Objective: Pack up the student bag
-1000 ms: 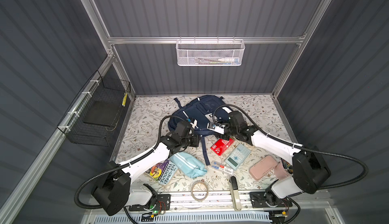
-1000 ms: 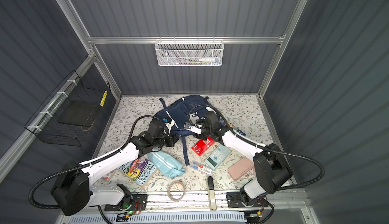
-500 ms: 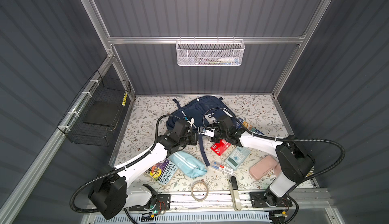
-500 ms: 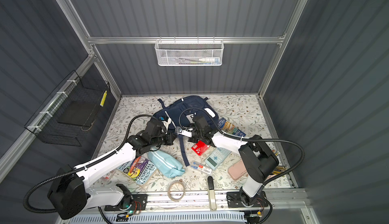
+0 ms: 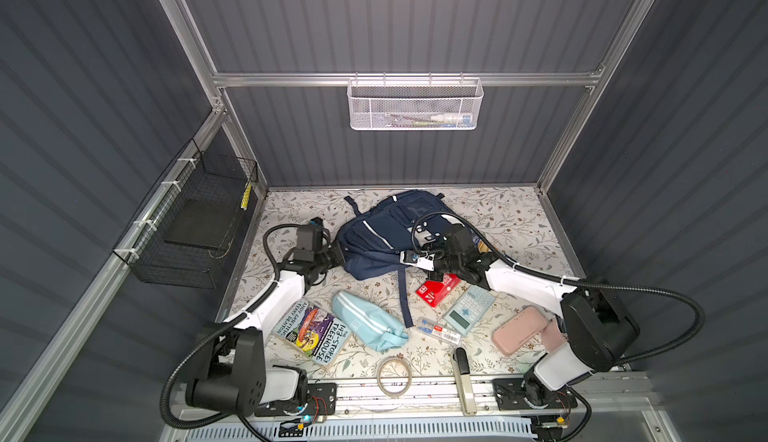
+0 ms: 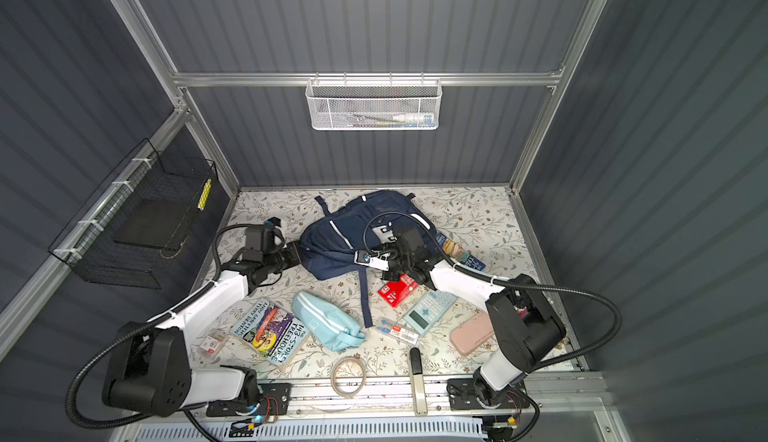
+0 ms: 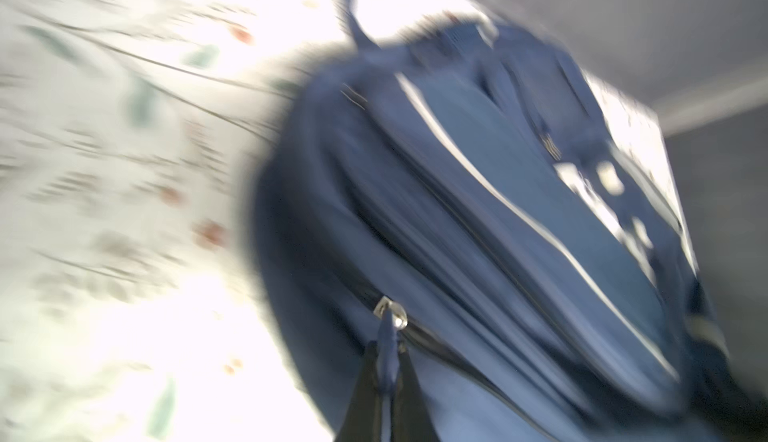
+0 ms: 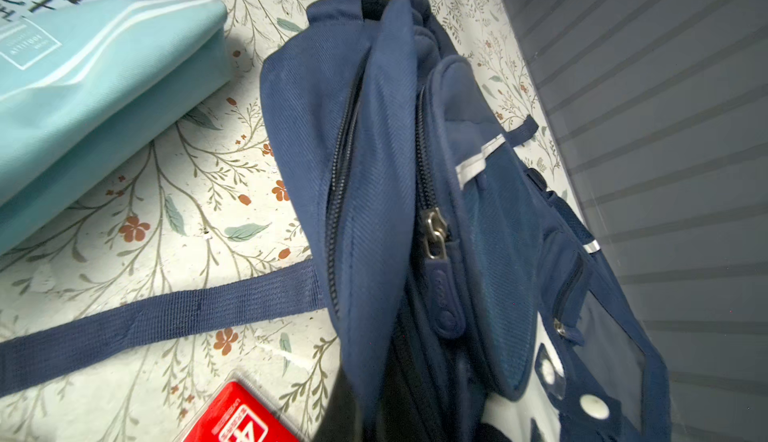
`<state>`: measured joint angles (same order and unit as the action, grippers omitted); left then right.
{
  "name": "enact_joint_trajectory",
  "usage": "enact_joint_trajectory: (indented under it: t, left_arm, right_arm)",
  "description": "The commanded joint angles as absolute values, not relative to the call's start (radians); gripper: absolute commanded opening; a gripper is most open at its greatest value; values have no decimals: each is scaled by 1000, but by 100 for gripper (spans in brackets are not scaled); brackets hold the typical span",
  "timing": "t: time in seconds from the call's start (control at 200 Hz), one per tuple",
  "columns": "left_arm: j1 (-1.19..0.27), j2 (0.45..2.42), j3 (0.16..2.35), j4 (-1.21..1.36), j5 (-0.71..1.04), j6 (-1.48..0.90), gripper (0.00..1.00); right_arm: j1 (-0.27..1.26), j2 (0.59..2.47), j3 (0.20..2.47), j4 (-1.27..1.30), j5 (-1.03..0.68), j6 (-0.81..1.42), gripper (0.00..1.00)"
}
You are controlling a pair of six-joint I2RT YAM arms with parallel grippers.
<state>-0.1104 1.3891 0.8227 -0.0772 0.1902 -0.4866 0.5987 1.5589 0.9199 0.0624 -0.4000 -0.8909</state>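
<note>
The student bag [image 5: 382,236] [image 6: 336,240] is a navy backpack with white stripes, lying on the floral mat at the back middle. My left gripper [image 5: 338,255] [image 6: 297,255] sits at its left end. In the blurred left wrist view that gripper [image 7: 388,357] is shut on a blue zip pull [image 7: 388,332] of the bag [image 7: 498,232]. My right gripper [image 5: 434,261] [image 6: 388,263] is at the bag's near right edge. The right wrist view shows it [image 8: 374,402] shut on a fold of the bag [image 8: 382,128] beside a zip; its fingertips are mostly hidden by fabric.
On the mat near me lie a light blue pouch [image 5: 368,325], a book [image 5: 311,332], a red box [image 5: 438,290], a calculator [image 5: 469,309], a pen pack [image 5: 440,332], a pink case [image 5: 519,330] and a tape roll [image 5: 394,375]. A black wire basket [image 5: 195,224] hangs on the left wall.
My right gripper has closed on the bag's fabric after reaching left along it. My left gripper has drawn the zip pull to the left, stretching the bag between both arms.
</note>
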Motion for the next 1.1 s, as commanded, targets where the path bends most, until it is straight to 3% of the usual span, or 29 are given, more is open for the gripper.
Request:
enact_joint_trajectory:
  t: [0.0, 0.135, 0.315, 0.485, 0.62, 0.75, 0.815, 1.001, 1.051, 1.096]
  left_arm:
    - [-35, 1397, 886, -51, 199, -481, 0]
    - [-152, 1320, 885, -111, 225, -478, 0]
    - [-334, 1189, 775, -135, 234, -552, 0]
    - [-423, 1106, 728, -122, 221, -626, 0]
    - [-525, 1128, 730, -66, 169, -671, 0]
    - [-568, 1160, 736, -22, 189, -703, 0]
    - [-571, 1168, 748, -40, 179, -690, 0]
    - [-550, 1106, 770, -272, -65, -546, 0]
    - [-519, 1106, 762, -306, -103, -520, 28]
    - [-480, 1112, 750, -318, -107, -509, 34]
  right_arm:
    - [546, 1512, 886, 57, -469, -922, 0]
    - [502, 1550, 931, 50, -467, -917, 0]
    - [494, 1633, 1006, 82, -282, -841, 26]
    - [522, 1582, 1045, 17, -378, -672, 47]
    - [617, 1471, 947, 77, -307, -576, 56]
    - [724, 1486, 926, 136, -275, -512, 58]
    - [743, 1520, 921, 163, -181, -495, 59]
    - [722, 1566, 964, 75, -204, -469, 60]
    - [726, 1559, 943, 139, -253, -412, 60]
    - [739, 1570, 939, 187, -281, -355, 61]
